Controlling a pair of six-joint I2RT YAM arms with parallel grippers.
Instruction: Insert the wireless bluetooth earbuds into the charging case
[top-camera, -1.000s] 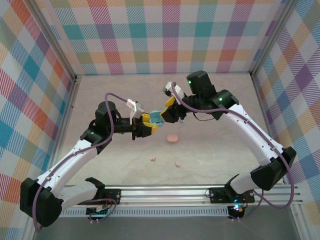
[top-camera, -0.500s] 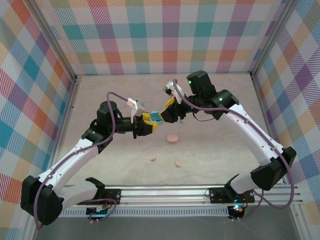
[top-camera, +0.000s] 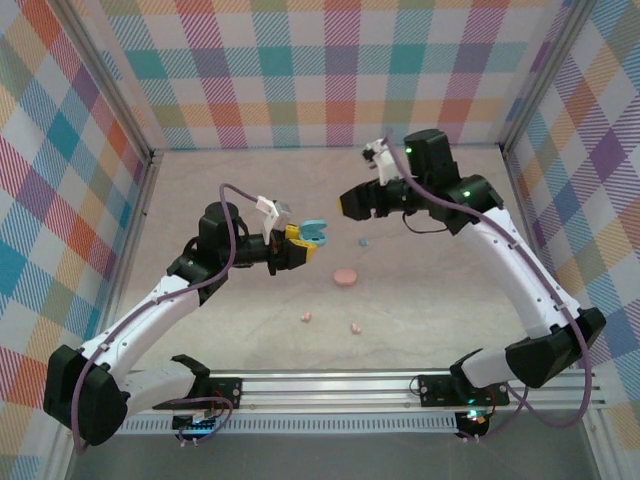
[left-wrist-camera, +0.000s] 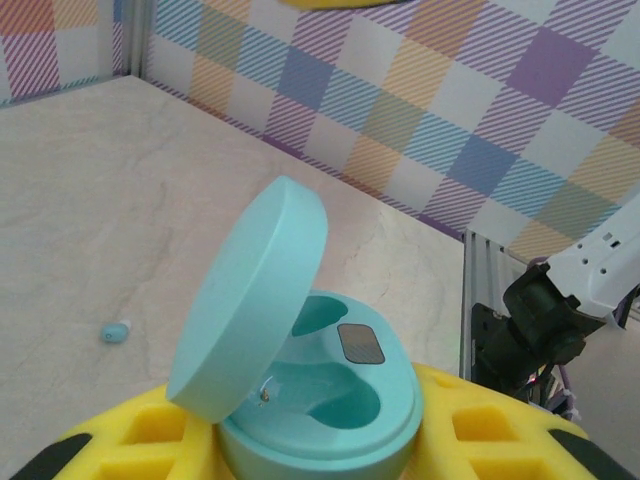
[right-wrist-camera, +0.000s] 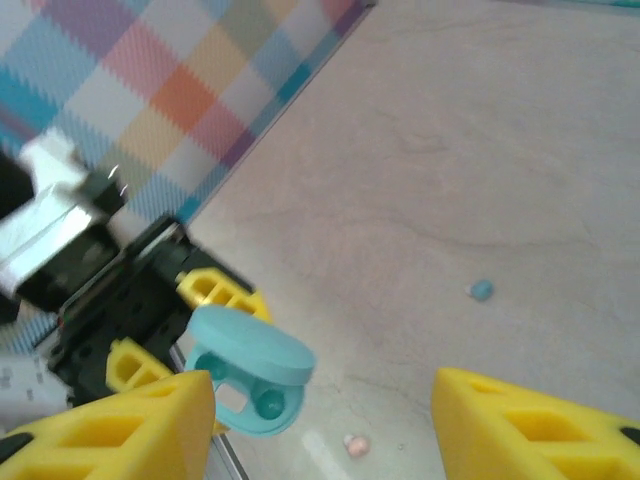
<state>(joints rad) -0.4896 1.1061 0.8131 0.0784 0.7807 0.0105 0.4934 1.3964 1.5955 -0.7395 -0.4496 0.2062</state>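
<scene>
1. Blue earbud lies loose on the desk, middle, toward the far edge; pink earbud and second pink earbud sit nearer the near edge.
2. My left gripper pinches the open blue case.
3. My right gripper is spread, empty.
4. Earbuds probably light, hard, slick, roll-prone: pinch across the rounded body.
</scene>
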